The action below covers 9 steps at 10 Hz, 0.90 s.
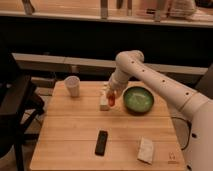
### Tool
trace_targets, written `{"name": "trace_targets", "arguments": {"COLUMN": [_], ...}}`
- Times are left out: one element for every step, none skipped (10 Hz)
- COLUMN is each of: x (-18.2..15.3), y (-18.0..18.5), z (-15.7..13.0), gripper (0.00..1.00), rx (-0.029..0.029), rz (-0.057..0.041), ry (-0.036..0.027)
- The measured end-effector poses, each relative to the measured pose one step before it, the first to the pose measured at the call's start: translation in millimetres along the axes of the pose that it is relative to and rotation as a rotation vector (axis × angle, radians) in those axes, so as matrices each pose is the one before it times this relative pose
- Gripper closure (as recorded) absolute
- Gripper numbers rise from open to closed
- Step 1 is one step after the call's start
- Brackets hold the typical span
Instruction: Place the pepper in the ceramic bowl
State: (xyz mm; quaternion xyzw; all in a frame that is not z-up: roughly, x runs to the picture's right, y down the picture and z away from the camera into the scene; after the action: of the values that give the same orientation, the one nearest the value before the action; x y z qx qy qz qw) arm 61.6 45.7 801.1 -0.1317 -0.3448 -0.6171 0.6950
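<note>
The gripper point(110, 94) grips the pepper point(112, 100), which hangs long-axis down beneath it above the desk point(65, 135), with the ceramic bowl point(138, 99) just beside the gripper, on its side away from the cup point(73, 86).

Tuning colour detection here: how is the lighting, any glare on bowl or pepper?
Camera view: warm, dim light, dark background; the ceramic bowl shows only soft sheen; the pepper, held by the end effector beside the bowl above the table, reads red-orange.
</note>
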Motion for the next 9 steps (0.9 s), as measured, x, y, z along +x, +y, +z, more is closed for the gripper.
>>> {"name": "trace_targets", "arguments": {"x": [-0.69, 0.12, 1.14, 1.4, 1.49, 1.59, 3.37, 2.21, 4.73], "y": [12.59, 8.48, 5.8, 10.0, 14.21, 12.64, 8.79, 7.92, 5.48], "z": [-1.75, -0.37, 0.74, -0.64, -2.64, -1.31, -0.71, -0.34, 0.39], "gripper": [1.0, 1.0, 1.0, 1.0, 1.0, 1.0, 1.0, 1.0, 1.0], "rx": [0.00661, 0.00545, 0.00519, 0.00507, 0.0042, 0.00514, 0.00743, 0.00414, 0.00543], "rz": [0.02197, 0.0173, 0.01473, 0.01667, 0.01812, 0.01672, 0.00902, 0.00819, 0.01181], "ry": [0.00582, 0.00468, 0.00302, 0.00374, 0.00593, 0.00431, 0.006, 0.0048, 0.00498]}}
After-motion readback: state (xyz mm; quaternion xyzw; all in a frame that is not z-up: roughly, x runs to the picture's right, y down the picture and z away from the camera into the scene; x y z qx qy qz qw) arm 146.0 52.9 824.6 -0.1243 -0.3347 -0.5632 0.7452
